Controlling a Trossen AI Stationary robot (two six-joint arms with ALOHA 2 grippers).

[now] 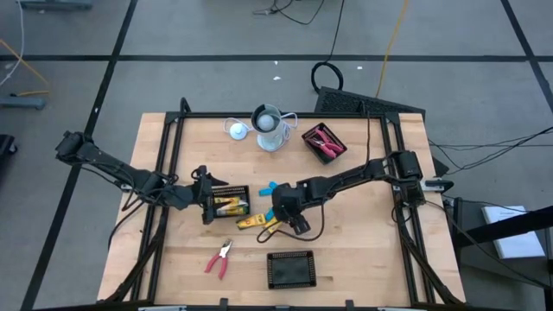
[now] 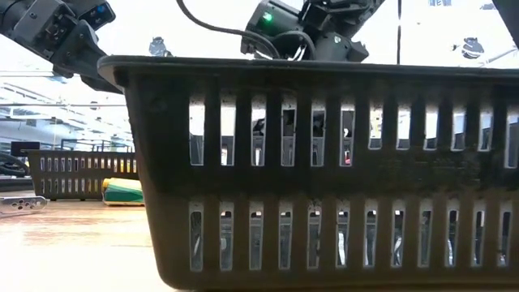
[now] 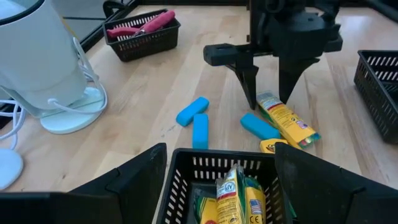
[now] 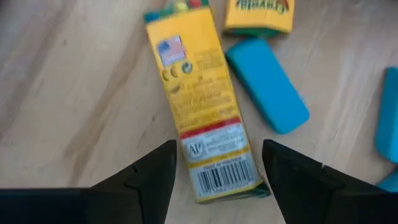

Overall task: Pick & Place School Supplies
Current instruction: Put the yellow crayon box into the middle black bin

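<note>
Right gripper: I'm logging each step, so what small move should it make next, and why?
Probably a straight descent, then closing. The right gripper hangs open just above the yellow crayon box on the table, its fingers either side of the box's barcode end. The left gripper straddles the black tray already holding similar boxes.

1. A wooden table (image 1: 346,242) is lying inside a black frame.
2. A pale grey cup (image 1: 269,127) is standing near the far edge, with a round white disc (image 1: 237,130) sitting just beside it.
3. Three black mesh trays are resting on the table: far (image 1: 324,142), middle (image 1: 226,204) and near (image 1: 290,269).
</note>
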